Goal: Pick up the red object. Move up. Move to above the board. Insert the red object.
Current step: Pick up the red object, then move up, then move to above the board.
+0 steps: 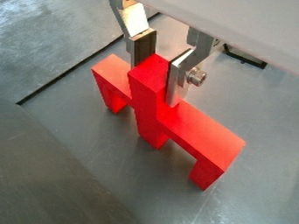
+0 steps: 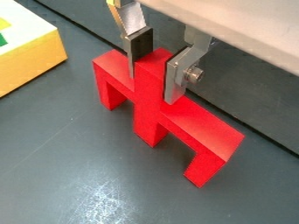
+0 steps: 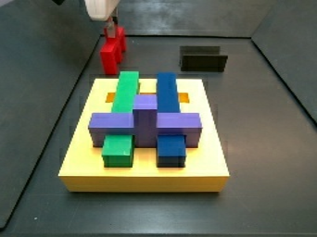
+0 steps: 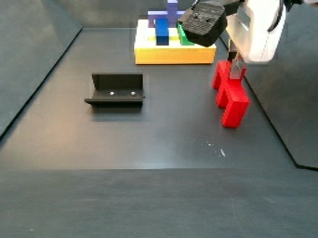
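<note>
1. The red object [image 1: 163,118] rests on the dark floor beside the board [image 3: 146,171], just off the board's far edge in a side view and not touching it; in a wrist view only a yellow corner of the board [image 2: 26,54] shows, near one leg of the piece.

2. The gripper [image 2: 158,63] is down over the red object, its two silver fingers straddling the central upright post — one dark pad [image 1: 142,45] sits at the post's far face, the other finger [image 1: 181,77] lies flat along its near side. The jaws look closed up to the post, but whether they are already squeezing it I cannot tell from these views.

3. Judged from this, the step in hand is the pick-up: the piece's legs are on the floor in both side views, so no lifting has begun.

4. The next move calls for a firm pinch on the post, then a straight rise — enough height for the legs to clear the purple cross block [image 3: 146,123] and the green bar [image 3: 124,98] before travelling over the board.

5. The fixture [image 4: 115,90] stands well apart from the red object, out of the way.
</note>
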{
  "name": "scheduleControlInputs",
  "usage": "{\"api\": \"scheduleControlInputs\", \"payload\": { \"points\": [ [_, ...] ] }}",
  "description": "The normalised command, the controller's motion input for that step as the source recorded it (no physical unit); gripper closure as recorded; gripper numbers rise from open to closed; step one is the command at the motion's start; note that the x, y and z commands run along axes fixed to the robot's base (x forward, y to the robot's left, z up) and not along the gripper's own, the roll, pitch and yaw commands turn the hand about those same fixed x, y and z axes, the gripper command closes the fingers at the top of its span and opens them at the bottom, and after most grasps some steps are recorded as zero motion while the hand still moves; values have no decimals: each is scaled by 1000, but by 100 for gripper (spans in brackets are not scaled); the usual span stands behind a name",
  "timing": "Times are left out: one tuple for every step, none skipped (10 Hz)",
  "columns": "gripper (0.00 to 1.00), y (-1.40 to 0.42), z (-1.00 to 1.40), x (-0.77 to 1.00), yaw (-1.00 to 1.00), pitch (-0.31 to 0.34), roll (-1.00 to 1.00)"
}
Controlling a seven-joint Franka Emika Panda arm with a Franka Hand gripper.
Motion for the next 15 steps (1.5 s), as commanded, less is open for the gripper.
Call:
{"api": "scheduleControlInputs", "payload": {
  "points": [
    [100,0,0,0,0,0,0],
    [100,0,0,0,0,0,0],
    [100,0,0,0,0,0,0],
    [100,0,833,0,0,0,0],
    [100,19,801,27,8,9,4],
    [100,21,544,0,14,44,13],
    [100,16,187,37,9,31,33],
    [100,0,1400,0,0,0,0],
    [100,-8,1400,-40,-5,30,-14],
    [100,-11,1400,-88,-1,17,-6],
    [100,-4,1400,-1,2,30,13],
    [100,1,855,42,-3,71,8],
    [100,-1,353,58,1,108,6],
    [100,-1400,210,639,1000,35,-1],
    [100,-1400,194,632,1000,37,6]
  ]
}}
